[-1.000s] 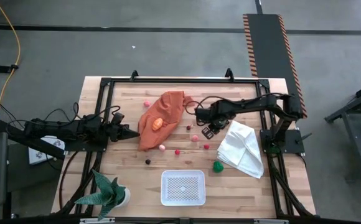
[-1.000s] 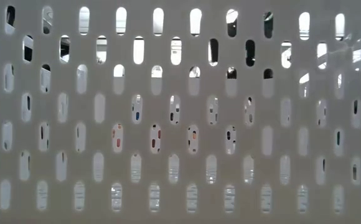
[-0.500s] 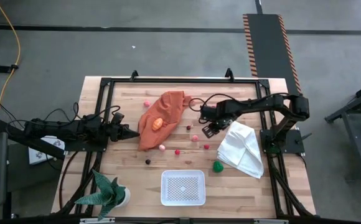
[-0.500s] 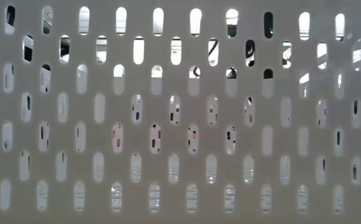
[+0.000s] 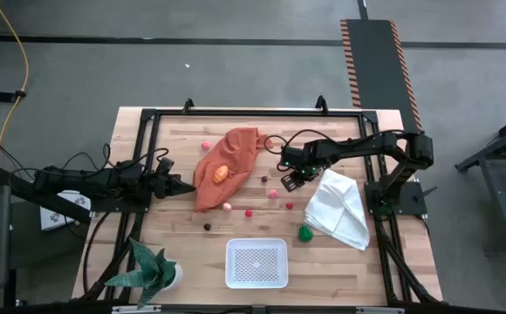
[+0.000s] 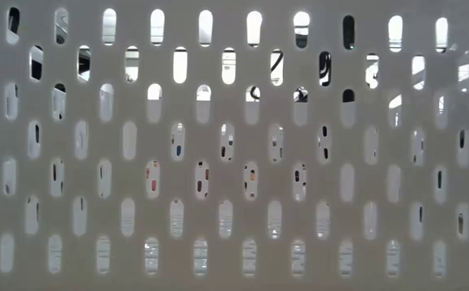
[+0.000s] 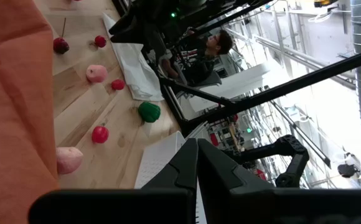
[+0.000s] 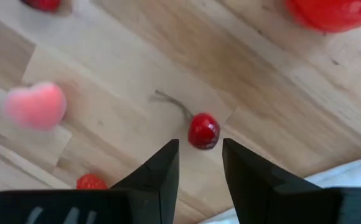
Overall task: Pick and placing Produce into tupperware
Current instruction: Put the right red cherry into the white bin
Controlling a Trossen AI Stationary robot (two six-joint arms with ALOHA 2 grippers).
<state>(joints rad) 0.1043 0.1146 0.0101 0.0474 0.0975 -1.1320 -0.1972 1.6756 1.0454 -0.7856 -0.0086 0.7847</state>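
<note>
**A:** Where is the right gripper (image 5: 289,180), taking the orange cloth (image 5: 227,164) as the mark?

**B:** Just off the cloth's side that faces the white folded cloth (image 5: 340,208), low over the table (image 5: 174,228). In its wrist view a small red cherry-like piece (image 8: 203,130) lies just ahead of the gap between the two fingers. The jaws stand partly apart with nothing between them. I judge that spacing is meant to straddle the piece before closing.

**A:** And the tupperware (image 5: 256,262)?

**B:** Well apart from the cloth, by the table's near edge, empty as far as I can see. It also fills the low view with its perforated wall (image 6: 234,162).

**A:** The rest of the produce?

**B:** Scattered between cloth and tupperware: a pink piece (image 5: 227,207), a dark one (image 5: 207,226), a green one (image 5: 305,233), and an orange piece (image 5: 221,173) resting on the cloth itself.

**A:** The left gripper (image 5: 183,187)?

**B:** Waiting at the cloth's opposite side, jaws closed and holding nothing, probably to stay clear.
</note>
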